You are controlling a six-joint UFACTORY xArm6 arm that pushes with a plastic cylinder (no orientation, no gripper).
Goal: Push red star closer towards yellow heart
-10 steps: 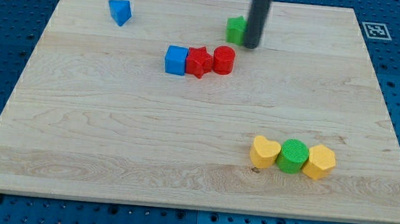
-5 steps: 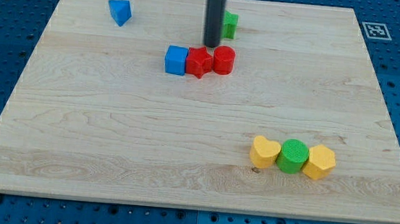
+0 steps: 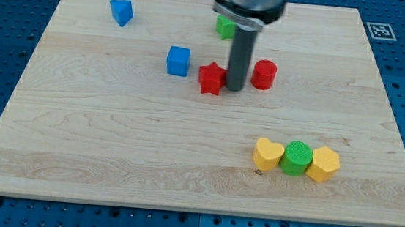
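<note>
Item: blue triangular block [image 3: 122, 11], lying far toward the view's left and top of my tip [image 3: 234, 88], near the bench [image 3: 112, 135] corner.

Item: blue cube [image 3: 179, 60], sitting to the view's left of my tip and slightly above it, apart from the red star.

Item: red star [image 3: 211, 78], the task's block, sitting just to the view's left of my tip, touching it or nearly so; which cannot be told.

Item: green block [image 3: 225, 26], showing partly behind the arm's housing, toward the view's top of my tip; shape not readable.

Item: my tip, standing on the bench between the red star and the red cylinder. The arm is carrying no gripper, so nothing is being grasped.

Item: red cylinder [image 3: 264, 74], standing just to the view's right of my tip, a small gap showing.

Item: yellow heart [image 3: 268, 154], lying well below and to the view's right of my tip, well apart from the red star.

Item: green cylinder [image 3: 297, 158], touching the heart's right side.

Item: yellow hexagonal block [image 3: 323, 164], touching the green cylinder, farthest right.
</note>
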